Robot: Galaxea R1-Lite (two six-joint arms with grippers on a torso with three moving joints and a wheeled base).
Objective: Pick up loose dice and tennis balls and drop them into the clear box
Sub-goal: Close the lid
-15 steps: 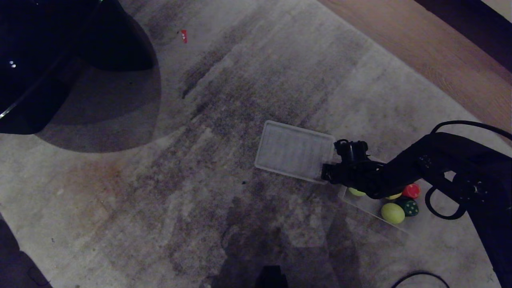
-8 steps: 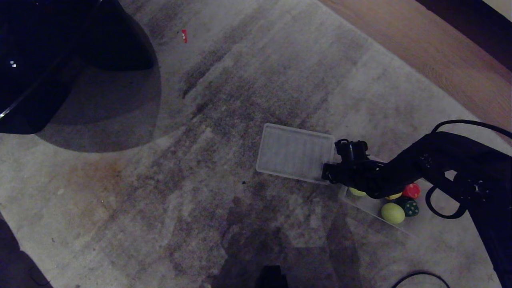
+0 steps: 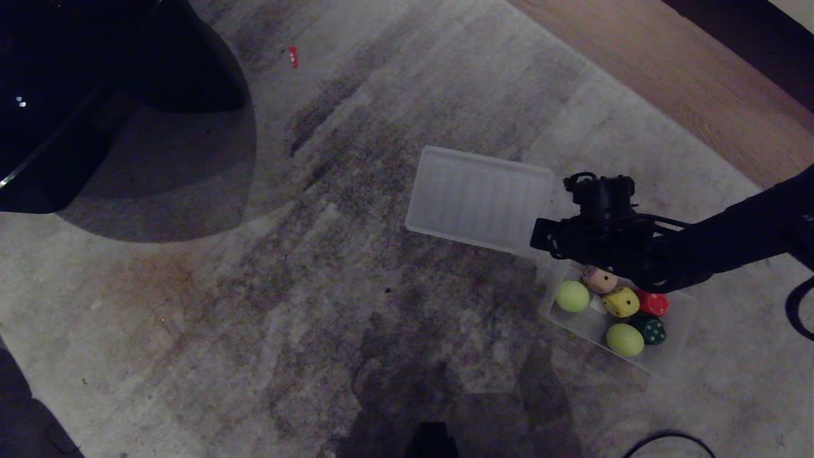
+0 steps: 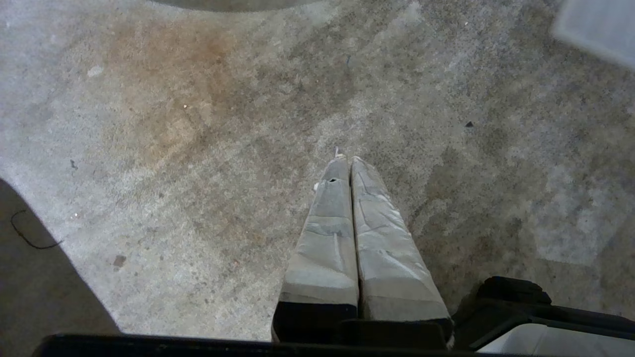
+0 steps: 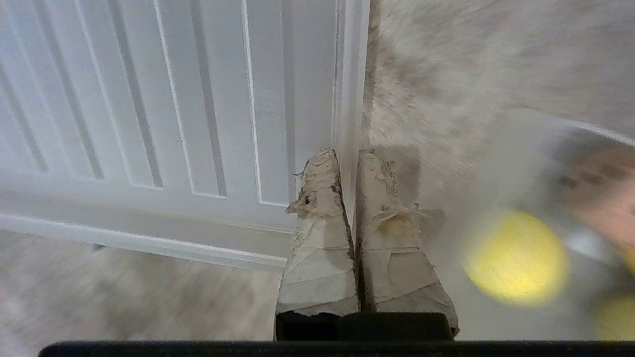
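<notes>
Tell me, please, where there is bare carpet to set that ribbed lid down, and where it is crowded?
Bare carpet lies broad between the dark rounded shape and the clear box. The box itself is crowded with tennis balls and dice. The right pincer, shut on the lid, hangs beside it.

— What colours sit in the clear box (image 3: pixel 675 343)?

— Two yellow-green tennis balls (image 3: pixel 573 296), and dice (image 3: pixel 621 301): one yellow with dark pips, one beige, one red, one dark green with pale pips.

— And the lid (image 3: pixel 478 199)?

— See-through, whitish, ribbed in straight parallel lines. My right gripper (image 5: pixel 347 154) wears pale, frayed grey tape.

— The rug (image 3: pixel 356 318)?

— Mottled grey, dark streaks, one rusty-brown stain.
</notes>
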